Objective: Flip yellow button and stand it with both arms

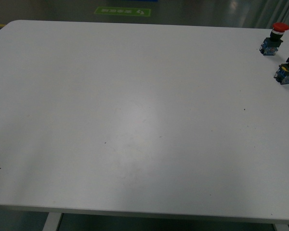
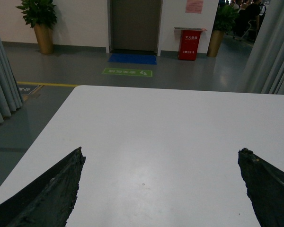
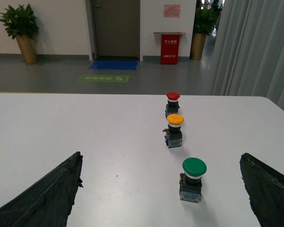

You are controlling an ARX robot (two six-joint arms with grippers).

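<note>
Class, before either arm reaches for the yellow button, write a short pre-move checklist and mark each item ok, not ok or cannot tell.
1. Yellow button located, upright on its body, cap up: ok.
2. Left end effector open, empty: ok.
3. Right end effector open, empty: ok.
4. Clearance from red button behind and green button in front, no touching: ok.
5. Button fully in front view: not ok, cut by the right edge.

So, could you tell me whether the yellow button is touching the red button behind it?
Apart. The right wrist view shows bare white table between the yellow button and the red button.
</note>
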